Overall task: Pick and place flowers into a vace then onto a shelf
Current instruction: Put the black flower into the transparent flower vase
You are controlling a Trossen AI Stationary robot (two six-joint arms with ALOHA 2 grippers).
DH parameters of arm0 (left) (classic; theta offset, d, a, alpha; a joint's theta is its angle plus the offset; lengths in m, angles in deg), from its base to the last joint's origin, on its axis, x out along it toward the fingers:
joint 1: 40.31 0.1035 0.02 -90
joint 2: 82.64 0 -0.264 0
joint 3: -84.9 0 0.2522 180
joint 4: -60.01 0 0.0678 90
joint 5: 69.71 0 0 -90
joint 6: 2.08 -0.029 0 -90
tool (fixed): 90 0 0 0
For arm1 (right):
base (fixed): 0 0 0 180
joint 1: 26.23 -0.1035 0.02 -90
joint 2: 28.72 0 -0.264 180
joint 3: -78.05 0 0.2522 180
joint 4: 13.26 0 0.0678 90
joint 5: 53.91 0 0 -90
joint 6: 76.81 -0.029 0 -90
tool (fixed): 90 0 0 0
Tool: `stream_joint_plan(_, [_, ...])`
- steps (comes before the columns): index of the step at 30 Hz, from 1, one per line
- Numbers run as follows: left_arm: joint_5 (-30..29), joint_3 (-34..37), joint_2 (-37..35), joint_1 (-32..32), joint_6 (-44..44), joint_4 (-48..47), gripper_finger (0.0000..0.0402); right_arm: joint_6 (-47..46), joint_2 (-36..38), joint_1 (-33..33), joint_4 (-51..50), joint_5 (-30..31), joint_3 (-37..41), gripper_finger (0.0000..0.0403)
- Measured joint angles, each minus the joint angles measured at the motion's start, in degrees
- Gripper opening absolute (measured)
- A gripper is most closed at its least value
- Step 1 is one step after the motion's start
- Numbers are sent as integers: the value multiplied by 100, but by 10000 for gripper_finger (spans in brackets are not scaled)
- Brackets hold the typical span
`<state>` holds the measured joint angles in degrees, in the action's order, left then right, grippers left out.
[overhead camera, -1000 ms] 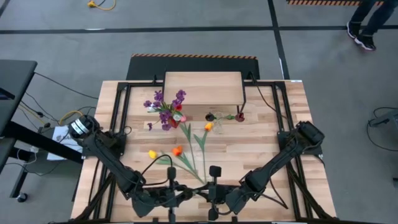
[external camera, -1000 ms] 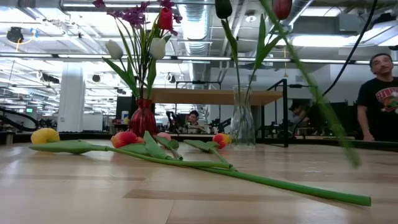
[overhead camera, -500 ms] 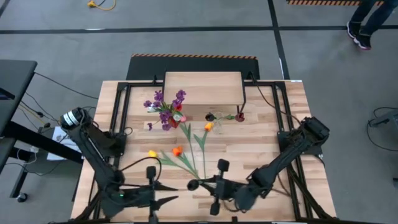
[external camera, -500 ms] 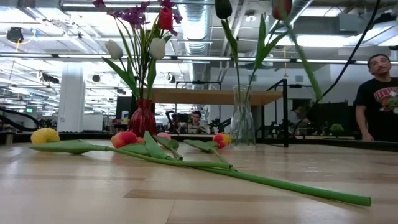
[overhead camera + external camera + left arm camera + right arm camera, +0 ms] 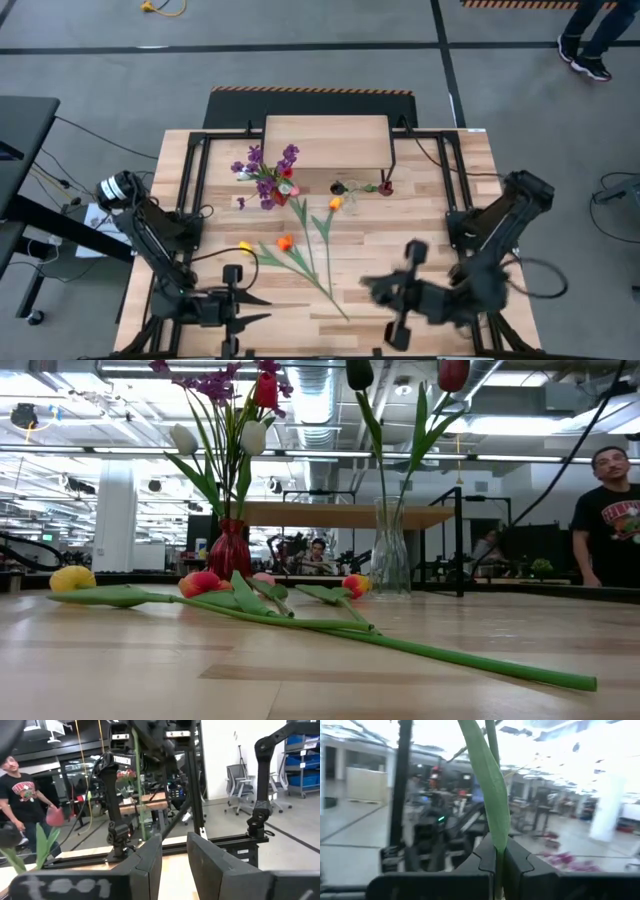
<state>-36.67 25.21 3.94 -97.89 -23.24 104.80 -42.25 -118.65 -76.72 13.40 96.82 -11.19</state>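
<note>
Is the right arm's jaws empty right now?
No, the right gripper has its jaws closed on a green flower stem standing up between them.

A plank table [image 5: 440,215] is carrying a small wooden shelf [image 5: 326,140], two vases of flowers [image 5: 268,175], and loose tulips [image 5: 300,255] lying between the grippers and the shelf.

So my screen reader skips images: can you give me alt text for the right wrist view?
The right gripper is shut on a green tulip stem whose long leaf rises straight up between its dark fingers. Behind it lies a bright, blurred hall with a dark post and indistinct equipment.
</note>
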Motion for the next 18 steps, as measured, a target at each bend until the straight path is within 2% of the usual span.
stream_joint_plan(5, [-133, 334, -580, -74, -110, -164, 83, 1012, 612, -1, 674, 99, 0, 0])
stream_joint_plan(8, [-531, 369, -1080, -198, -46, -1082, 83, 1386, 1058, 1, 836, 99, 0, 0])
stream_joint_plan(11, [-698, 369, -1690, -316, 446, -2352, 83, 1543, 1525, -1, 773, 102, 0, 1])
stream_joint_plan(14, [-379, 369, -2402, -376, 1149, -3679, 83, 1543, 2011, -1, 333, 86, 0, 2])
stream_joint_plan(18, [661, 369, -3403, -278, 1841, -5199, 83, 1136, 2592, 90, -984, -137, 0, 1])
